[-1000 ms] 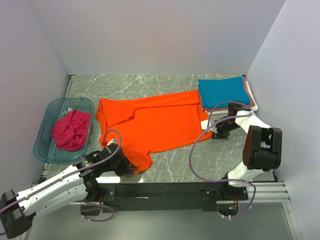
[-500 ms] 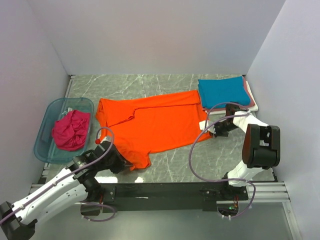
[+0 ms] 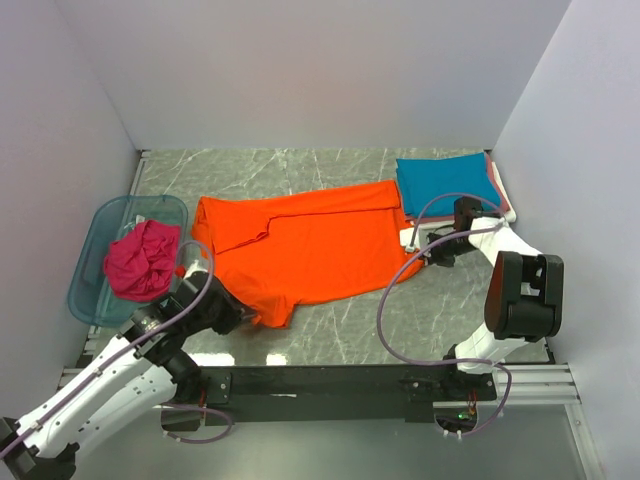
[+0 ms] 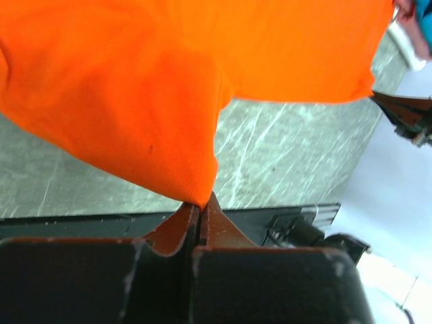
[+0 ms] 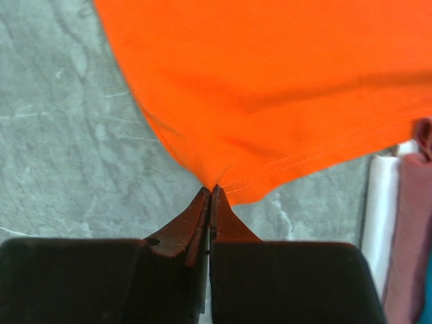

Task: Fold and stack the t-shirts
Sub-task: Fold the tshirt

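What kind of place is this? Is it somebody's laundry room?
Probably not a home: it looks like a robot test booth. Plain walls box in a marbled table, a robot's left arm and right arm are bolted to a rail at its near edge, and an orange t-shirt lies spread out.

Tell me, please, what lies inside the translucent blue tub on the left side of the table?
A crumpled magenta t-shirt lies inside the tub, bunched toward its near end. Whether anything else lies beneath that bunched cloth cannot be seen, because the shirt covers that part of the tub's floor.
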Available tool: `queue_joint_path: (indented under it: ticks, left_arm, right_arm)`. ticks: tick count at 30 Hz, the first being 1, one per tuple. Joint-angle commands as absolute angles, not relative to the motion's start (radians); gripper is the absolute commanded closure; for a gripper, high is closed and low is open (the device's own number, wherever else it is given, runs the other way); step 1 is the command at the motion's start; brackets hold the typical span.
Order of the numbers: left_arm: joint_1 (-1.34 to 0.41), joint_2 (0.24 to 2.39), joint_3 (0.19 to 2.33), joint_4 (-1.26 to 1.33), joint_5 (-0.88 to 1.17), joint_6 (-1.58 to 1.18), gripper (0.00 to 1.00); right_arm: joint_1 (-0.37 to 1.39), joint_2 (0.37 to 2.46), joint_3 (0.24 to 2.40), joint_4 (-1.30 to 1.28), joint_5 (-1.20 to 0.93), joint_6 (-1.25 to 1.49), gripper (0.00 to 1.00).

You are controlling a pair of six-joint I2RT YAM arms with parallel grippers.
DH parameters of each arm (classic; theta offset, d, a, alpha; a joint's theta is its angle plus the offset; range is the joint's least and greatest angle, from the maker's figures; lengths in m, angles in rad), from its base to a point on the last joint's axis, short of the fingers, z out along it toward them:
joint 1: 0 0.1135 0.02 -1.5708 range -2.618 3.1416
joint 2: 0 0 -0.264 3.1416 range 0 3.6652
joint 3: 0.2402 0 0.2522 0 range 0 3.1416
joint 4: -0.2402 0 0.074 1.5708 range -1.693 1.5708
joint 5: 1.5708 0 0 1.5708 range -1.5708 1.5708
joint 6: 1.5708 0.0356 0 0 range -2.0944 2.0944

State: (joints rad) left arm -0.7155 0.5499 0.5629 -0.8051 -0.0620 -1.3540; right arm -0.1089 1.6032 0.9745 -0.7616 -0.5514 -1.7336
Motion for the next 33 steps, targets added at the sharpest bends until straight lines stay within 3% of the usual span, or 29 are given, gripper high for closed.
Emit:
queue_joint_path:
  ticks: [1, 33]
  left_arm:
    - [-0.680, 0.581, 0.615, -0.764, -0.086, -1.298, 0.99]
    - [-0.236, 0.948, 0.796, -0.508, 0.216, -0.933, 1.00]
  right_arm:
    - [-0.103, 1.591, 1.029, -0.770, -0.606, -1.668, 1.00]
    - [-0.103, 1.695, 1.137, -0.634, -0.609, -1.371, 1.00]
